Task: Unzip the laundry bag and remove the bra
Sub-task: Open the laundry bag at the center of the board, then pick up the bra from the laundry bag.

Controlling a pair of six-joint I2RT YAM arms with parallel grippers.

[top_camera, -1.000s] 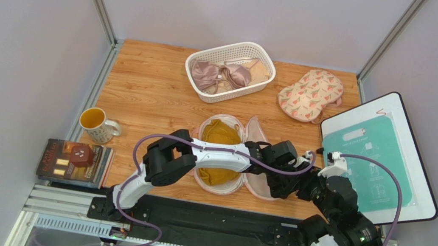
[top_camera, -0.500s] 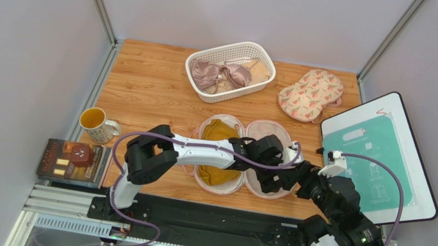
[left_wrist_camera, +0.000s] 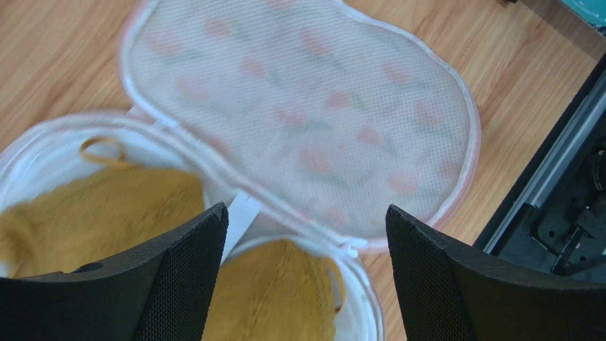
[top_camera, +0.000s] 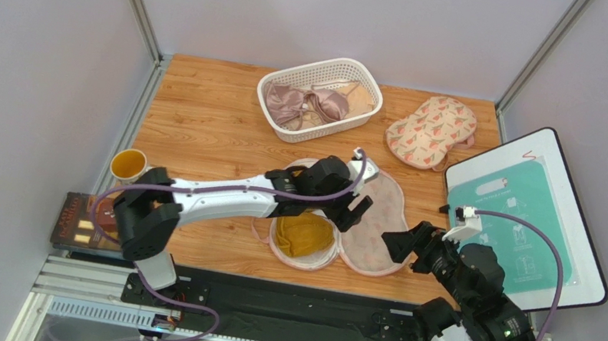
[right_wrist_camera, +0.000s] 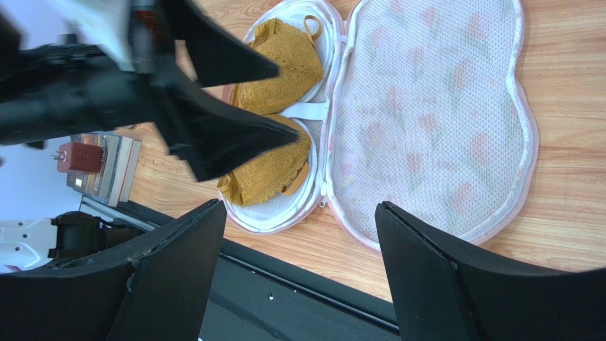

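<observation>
The laundry bag (top_camera: 376,225) lies unzipped near the table's front. Its floral mesh flap (left_wrist_camera: 306,114) is folded flat to the right. The mustard-yellow bra (top_camera: 303,235) rests in the bag's left half, also seen in the right wrist view (right_wrist_camera: 274,167). My left gripper (top_camera: 353,210) hovers above the seam between bra and flap, open, with nothing between its fingers (left_wrist_camera: 306,207). My right gripper (top_camera: 400,242) is open and empty at the flap's near right edge (right_wrist_camera: 300,204). The left gripper's black fingers (right_wrist_camera: 227,135) cover part of the bra in the right wrist view.
A white basket (top_camera: 322,130) at the back holds a mauve satin bra (top_camera: 290,102) and a pale beige one. A second floral bag (top_camera: 431,130) lies back right. A white board with a teal mat (top_camera: 524,219) is right; a mug (top_camera: 128,164) and books (top_camera: 85,225) are left.
The flap went from partly raised to lying flat on the right. My left gripper let go, opened wider and swung back and left over the bag. The right gripper drew back slightly.
</observation>
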